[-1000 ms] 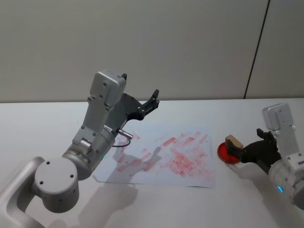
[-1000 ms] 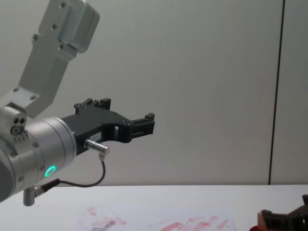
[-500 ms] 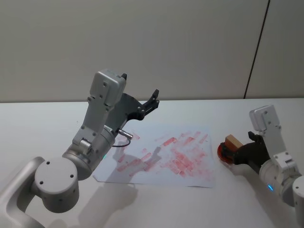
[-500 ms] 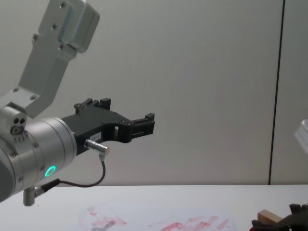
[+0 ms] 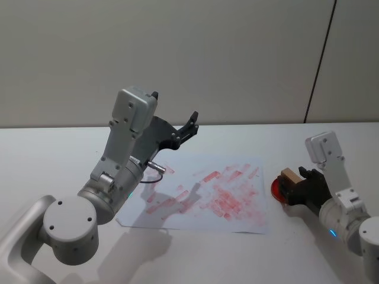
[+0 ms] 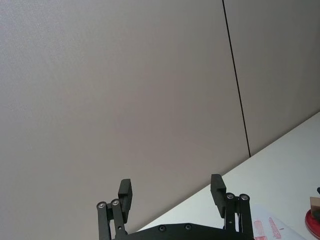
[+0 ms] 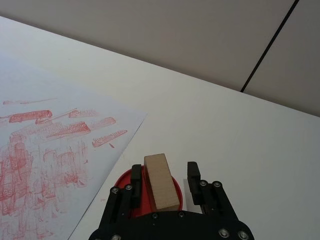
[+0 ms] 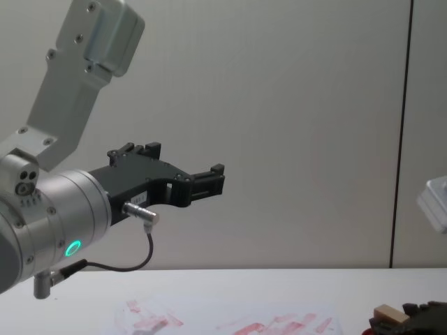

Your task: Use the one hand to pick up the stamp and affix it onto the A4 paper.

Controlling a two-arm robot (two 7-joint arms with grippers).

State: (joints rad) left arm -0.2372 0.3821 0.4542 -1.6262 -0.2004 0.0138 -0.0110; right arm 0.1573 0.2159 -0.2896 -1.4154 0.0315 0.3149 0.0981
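Right hand (image 7: pixel 164 171) straddles the stamp (image 7: pixel 160 181) on the red pad (image 7: pixel 124 178) — left hand (image 6: pixel 171 183) raised.

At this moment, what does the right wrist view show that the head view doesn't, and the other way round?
Right wrist view: the right gripper open astride the stamp, with a gap between the block and one finger. Head view: the left gripper open, parked high over the left side of the A4 paper, and most of the sheet's outline. Both: the stamp standing on the red pad, beside the paper's right edge.
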